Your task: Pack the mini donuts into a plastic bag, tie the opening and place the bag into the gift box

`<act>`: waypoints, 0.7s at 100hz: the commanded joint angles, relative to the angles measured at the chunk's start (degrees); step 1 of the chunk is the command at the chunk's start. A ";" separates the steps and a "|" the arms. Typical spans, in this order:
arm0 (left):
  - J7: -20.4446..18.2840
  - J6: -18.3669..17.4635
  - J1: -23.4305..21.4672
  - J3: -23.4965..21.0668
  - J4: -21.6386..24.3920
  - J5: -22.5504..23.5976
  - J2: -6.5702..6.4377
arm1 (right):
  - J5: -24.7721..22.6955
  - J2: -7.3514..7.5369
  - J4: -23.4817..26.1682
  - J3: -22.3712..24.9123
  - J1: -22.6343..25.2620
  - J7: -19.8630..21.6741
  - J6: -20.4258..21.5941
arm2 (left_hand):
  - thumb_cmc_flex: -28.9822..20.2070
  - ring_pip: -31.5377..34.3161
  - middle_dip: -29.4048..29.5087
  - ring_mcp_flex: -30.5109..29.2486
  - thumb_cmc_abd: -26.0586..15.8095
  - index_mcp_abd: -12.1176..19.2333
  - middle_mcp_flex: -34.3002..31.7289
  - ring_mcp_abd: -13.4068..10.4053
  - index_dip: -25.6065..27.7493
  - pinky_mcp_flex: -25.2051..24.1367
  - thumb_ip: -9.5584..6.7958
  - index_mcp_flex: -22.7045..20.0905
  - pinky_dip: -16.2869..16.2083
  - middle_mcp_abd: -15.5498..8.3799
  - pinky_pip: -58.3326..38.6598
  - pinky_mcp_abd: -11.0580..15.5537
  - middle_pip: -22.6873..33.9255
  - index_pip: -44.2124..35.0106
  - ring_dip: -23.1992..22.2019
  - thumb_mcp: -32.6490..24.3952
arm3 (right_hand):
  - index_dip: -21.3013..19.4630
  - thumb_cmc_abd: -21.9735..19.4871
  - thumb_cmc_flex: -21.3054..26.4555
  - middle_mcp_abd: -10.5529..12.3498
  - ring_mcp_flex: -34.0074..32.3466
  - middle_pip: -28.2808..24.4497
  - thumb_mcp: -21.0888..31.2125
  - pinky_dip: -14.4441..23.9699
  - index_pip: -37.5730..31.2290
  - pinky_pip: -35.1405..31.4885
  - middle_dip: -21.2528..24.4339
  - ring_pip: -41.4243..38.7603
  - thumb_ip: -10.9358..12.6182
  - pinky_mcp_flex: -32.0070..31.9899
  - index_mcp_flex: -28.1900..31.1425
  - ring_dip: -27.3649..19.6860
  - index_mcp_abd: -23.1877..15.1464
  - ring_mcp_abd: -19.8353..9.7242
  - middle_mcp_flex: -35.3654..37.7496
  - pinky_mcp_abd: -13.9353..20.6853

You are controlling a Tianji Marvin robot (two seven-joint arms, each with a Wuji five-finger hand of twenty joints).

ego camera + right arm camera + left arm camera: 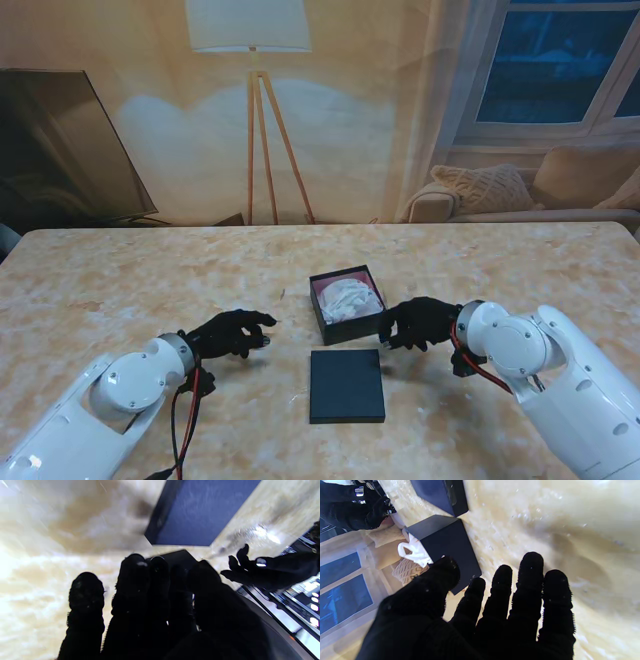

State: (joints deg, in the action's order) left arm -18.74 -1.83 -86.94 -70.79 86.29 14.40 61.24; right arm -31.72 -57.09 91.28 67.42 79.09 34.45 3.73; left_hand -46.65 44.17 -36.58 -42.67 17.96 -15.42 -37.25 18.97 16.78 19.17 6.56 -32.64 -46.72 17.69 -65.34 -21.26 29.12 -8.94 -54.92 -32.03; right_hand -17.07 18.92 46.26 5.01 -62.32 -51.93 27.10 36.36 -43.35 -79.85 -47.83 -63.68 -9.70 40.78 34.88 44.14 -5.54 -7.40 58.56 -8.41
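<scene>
Gift box (347,305): I see it black, square, open, upright near table centre, interior pinkish. Plastic bag (350,297) sits inside it, white and crumpled, filling most of the box; part of it pokes above the rim in the left wrist view (416,551). I can't tell if it's tied, and the donuts aren't visible. Box lid (346,385), flat black square, lies on the table just nearer to me than the box, apart from it.

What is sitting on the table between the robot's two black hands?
In the stand view, the flat dark lid lies between the left hand and right hand, with the open gift box just beyond it.
</scene>
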 commanded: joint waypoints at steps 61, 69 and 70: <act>-14.60 8.37 5.25 7.05 -1.80 -0.95 -2.86 | 3.21 2.21 -4.08 -6.16 -2.68 9.89 -7.62 | -18.28 32.24 -22.32 -15.49 -5.30 -2.61 -12.62 -7.39 0.89 14.33 -0.67 -7.04 -10.83 0.11 -28.17 3.31 16.54 -1.09 -7.98 4.83 | -1.94 -5.40 -3.65 6.91 -11.89 -16.55 17.12 0.19 18.45 -13.59 -5.14 -14.91 8.21 11.03 0.69 0.79 9.37 -10.84 10.26 3.10; -15.39 8.70 5.75 7.92 -1.83 -1.84 -2.96 | 4.04 2.38 -4.65 -6.90 -3.36 10.73 -7.78 | -18.65 32.37 -22.65 -15.35 -5.46 -2.03 -12.61 -7.42 0.97 14.08 -0.39 -6.91 -10.70 -0.05 -28.06 3.38 16.43 -1.19 -7.87 5.22 | -2.19 -5.80 -3.52 6.78 -11.51 -16.63 17.40 0.09 18.82 -13.47 -5.18 -14.91 8.56 10.60 0.59 0.73 8.94 -10.60 10.01 3.01; -15.48 8.74 5.81 8.03 -1.84 -1.94 -2.97 | 4.11 2.38 -4.71 -6.99 -3.42 10.78 -7.80 | -18.69 32.37 -22.70 -15.33 -5.43 -2.02 -12.63 -7.43 0.99 14.05 -0.38 -6.95 -10.68 -0.10 -28.04 3.38 16.43 -1.23 -7.86 5.27 | -2.24 -5.82 -3.47 6.72 -11.46 -16.62 17.45 0.08 18.83 -13.46 -5.18 -14.91 8.60 10.55 0.65 0.72 8.90 -10.57 9.93 2.99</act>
State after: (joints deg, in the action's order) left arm -32.50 6.42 -80.77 -63.54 84.68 12.49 58.08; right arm -28.08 -54.65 87.03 60.85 75.61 43.75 -4.04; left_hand -63.47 73.85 -58.32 -56.53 12.22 -14.33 -48.40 13.04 16.06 32.88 5.09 -38.01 -56.99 18.29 -90.66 -18.65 44.38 -8.85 -62.45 -27.88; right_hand -18.53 16.09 42.96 11.10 -71.60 -64.09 42.38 36.46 -25.09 -89.73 -50.92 -77.83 -3.47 50.23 34.62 44.18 3.04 -12.00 65.74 -6.18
